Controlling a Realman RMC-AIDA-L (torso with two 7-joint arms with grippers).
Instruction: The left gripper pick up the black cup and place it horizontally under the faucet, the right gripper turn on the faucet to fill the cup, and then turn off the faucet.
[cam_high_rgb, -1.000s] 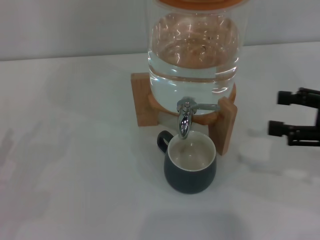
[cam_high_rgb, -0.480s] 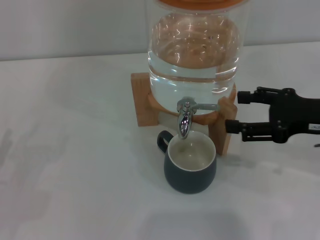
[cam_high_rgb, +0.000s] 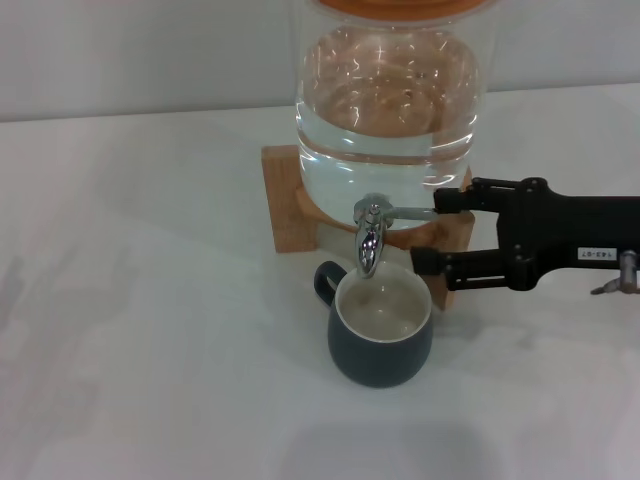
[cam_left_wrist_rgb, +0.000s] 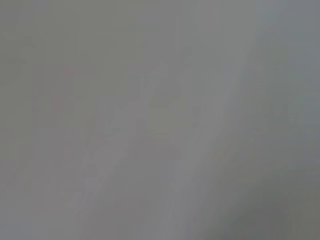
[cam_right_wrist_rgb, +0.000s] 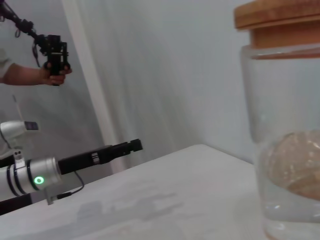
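One black cup (cam_high_rgb: 381, 335), one faucet (cam_high_rgb: 370, 235), one glass dispenser (cam_high_rgb: 385, 90), two grippers.

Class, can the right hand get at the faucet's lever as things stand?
Probably yes. The right hand is open, level with the faucet, its upper finger close beside the lever's tip. Nothing stands between them; the black cup sits lower, under the spout.
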